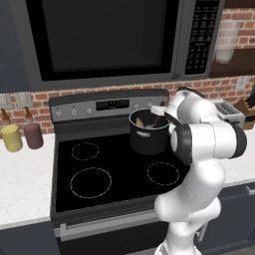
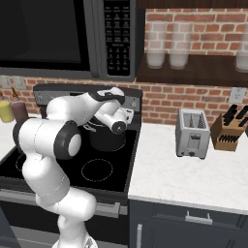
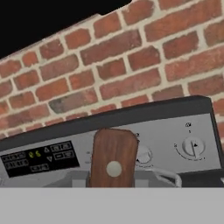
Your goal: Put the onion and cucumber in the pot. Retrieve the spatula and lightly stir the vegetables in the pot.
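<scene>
Above pot (image 1: 148,133), spatula (image 3: 113,158) handle (close-up).

Both base views look forward and down over the stove (image 1: 114,169), one from the arm's left, one from its right, sharing the pot (image 1: 148,133). The hand view faces the stove's control panel (image 3: 175,140) closely.

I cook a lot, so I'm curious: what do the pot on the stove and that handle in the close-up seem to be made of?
The pot looks like dark metal with a dull finish: near-black straight wall, paler rim. The spatula handle looks like wood: reddish-brown, faintly streaked, with a pale round rivet or hole. It is rendered, so both are guesses.
</scene>
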